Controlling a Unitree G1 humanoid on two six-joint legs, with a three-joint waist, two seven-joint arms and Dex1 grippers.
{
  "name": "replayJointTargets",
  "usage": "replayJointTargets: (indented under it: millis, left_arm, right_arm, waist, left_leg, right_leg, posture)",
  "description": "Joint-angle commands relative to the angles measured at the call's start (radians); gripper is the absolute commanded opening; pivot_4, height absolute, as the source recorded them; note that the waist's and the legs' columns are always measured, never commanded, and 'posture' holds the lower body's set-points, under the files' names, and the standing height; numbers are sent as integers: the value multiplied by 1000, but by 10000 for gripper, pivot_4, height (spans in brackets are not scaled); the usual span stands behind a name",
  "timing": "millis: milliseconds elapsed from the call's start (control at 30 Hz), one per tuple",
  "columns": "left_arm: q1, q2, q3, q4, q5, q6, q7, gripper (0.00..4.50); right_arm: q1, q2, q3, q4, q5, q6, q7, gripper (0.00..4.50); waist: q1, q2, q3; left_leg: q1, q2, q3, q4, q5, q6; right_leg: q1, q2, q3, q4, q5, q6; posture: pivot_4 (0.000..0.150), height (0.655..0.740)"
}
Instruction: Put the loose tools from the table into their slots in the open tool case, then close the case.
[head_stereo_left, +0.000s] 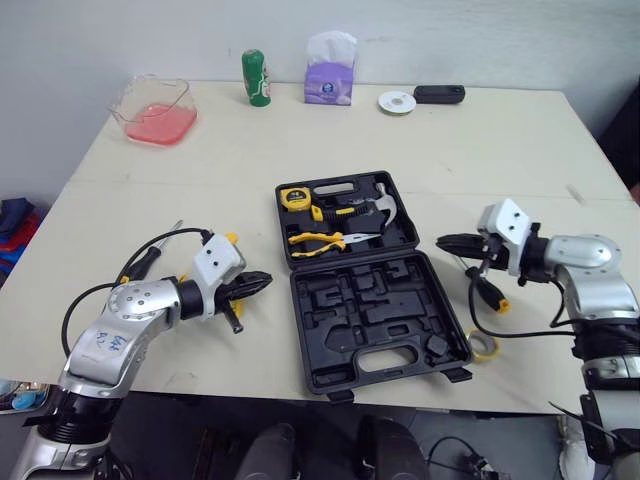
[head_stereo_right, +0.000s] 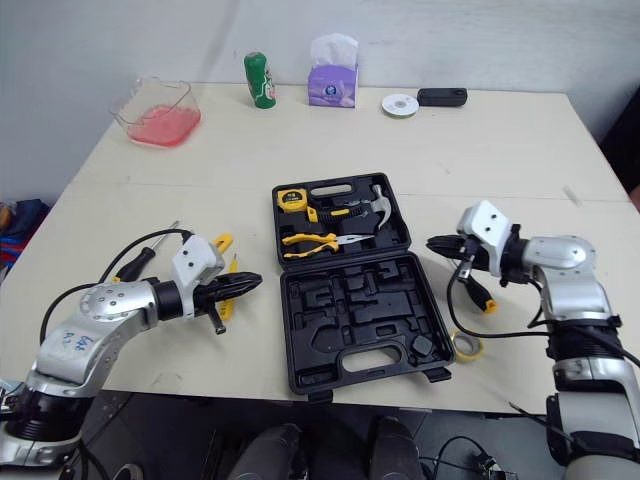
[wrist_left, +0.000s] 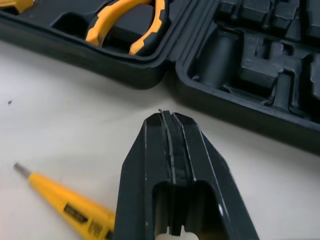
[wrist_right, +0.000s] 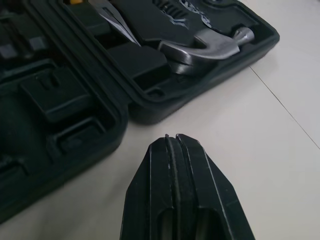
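The black tool case (head_stereo_left: 300, 330) lies open mid-table. Its far half holds a yellow tape measure (head_stereo_left: 294, 198), a hammer (head_stereo_left: 372, 205) and yellow-handled pliers (head_stereo_left: 318, 241); the near half's slots are bare. My left gripper (head_stereo_left: 265, 281) is shut and empty, hovering just left of the case above a yellow tester pen (wrist_left: 70, 210). A black-handled screwdriver (head_stereo_left: 150, 258) lies further left. My right gripper (head_stereo_left: 442, 241) is shut and empty, just right of the case hinge. An orange-and-black screwdriver (head_stereo_left: 487, 290) and a yellow tape roll (head_stereo_left: 484, 345) lie below it.
Along the far edge stand a clear container with pink contents (head_stereo_left: 155, 112), a green can (head_stereo_left: 256, 78), a purple tissue box (head_stereo_left: 330, 75), a white disc (head_stereo_left: 397, 101) and a black device (head_stereo_left: 439, 94). Bare tabletop (head_stereo_left: 480, 150) spreads behind the case.
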Motion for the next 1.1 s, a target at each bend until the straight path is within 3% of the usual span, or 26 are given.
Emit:
replayJointTargets:
  millis: [33,267,733,1100]
  left_arm:
    - [-47,-24,-14,19,20,7,10,376]
    - [-95,-60,-89,60,55,74,-1,376]
    - [-153,-135,-116,136,96,65,-1,376]
    - [-234,-148,-118,230,136,-34,-42,376]
  right_arm:
    - [-35,2,21,-9,-35,10,-25,0]
    - [-63,24,78,5,-105,22,-66,0]
    - [-38,49,94,-26,-88,47,-11,0]
    - [83,33,103,-241,-30,148,71,0]
  waist:
    - [0,0,0]
    - [-1,0,0]
    - [-1,0,0]
    - [2,0,0]
  left_leg:
    - [0,0,0,0,0,0]
    - [0,0,0,0,0,0]
    - [-1,0,0,0,0,0]
    - [-1,0,0,0,0,0]
  right_leg:
    - [0,0,0,0,0,0]
    - [0,0,0,-1,0,0]
    - [0,0,0,-1,0,0]
    - [0,0,0,-1,0,0]
  posture:
    - [1500,7400]
    - [1500,7400]
    - [1500,7400]
    - [1500,7400]
